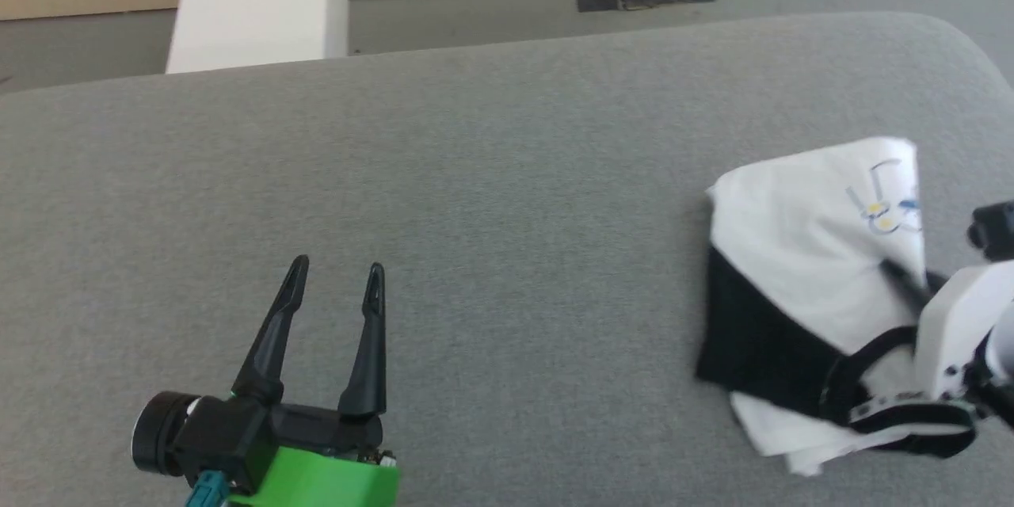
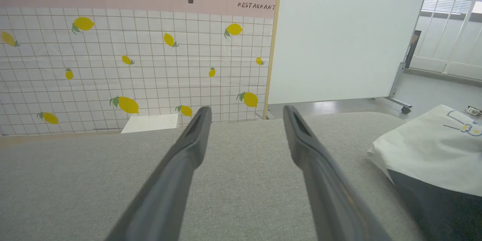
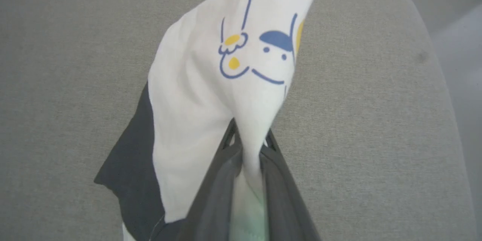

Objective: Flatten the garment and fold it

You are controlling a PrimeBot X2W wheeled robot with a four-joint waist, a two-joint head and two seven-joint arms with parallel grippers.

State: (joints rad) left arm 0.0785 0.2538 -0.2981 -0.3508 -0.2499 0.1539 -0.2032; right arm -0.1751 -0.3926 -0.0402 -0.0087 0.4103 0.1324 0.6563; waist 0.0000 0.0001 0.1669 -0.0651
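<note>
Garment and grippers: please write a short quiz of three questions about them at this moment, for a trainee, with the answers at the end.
1. True or false: the right gripper is shut on the white cloth of the garment.
2. Choose one. The left gripper has its jaws: A) open, apart from the garment; B) shut on the garment; C) open, touching the garment.
3. Fill in: the part of the garment joined to its white panel is ____ in colour.

Key: 1 true; 2 A; 3 black.
</note>
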